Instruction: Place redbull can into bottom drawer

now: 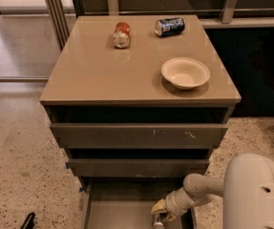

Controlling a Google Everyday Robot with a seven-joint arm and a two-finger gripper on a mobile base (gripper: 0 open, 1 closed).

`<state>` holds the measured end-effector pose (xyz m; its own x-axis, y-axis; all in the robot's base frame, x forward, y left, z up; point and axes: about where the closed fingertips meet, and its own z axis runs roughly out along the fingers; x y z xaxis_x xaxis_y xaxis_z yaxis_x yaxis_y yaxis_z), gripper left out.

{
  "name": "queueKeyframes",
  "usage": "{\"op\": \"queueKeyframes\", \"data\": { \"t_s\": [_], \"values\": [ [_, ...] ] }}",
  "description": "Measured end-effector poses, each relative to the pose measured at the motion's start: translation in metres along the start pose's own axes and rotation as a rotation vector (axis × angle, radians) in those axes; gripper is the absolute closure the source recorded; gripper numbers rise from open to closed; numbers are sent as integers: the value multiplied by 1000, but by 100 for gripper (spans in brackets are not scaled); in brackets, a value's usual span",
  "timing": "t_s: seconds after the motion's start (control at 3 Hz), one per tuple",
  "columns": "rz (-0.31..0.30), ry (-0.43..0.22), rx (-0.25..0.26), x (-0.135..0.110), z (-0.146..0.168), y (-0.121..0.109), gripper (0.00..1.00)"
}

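Camera view: slim silver-grey redbull can (156,222), shiny-topped, in the grip of the tool (158,214) over the bottom drawer (115,214)

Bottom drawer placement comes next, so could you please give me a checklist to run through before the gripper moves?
1. Bottom drawer pulled open: ok; its grey floor shows below the two upper drawers.
2. Gripper over the drawer: ok; it sits low at the drawer's right part, with the arm reaching in from the right.
3. Redbull can at the gripper: ok; its silver end shows just beneath.
4. Can resting on the drawer floor: cannot tell; the view cuts off there.
5. Clearance under the middle drawer: cannot tell.
6. Other cans left alone: ok; the red-orange can and dark blue can lie on the cabinet top.
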<state>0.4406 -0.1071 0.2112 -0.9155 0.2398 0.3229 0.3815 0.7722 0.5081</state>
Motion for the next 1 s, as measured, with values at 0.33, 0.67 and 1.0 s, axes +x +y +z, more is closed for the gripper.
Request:
{"op": "queueKeyframes", "data": {
  "t_s": [0.33, 0.67, 1.0],
  "values": [
    [48, -6, 30, -2, 9, -9, 100],
    [49, -6, 31, -2, 9, -9, 81],
    [49, -6, 31, -2, 9, -9, 58]
  ]
}}
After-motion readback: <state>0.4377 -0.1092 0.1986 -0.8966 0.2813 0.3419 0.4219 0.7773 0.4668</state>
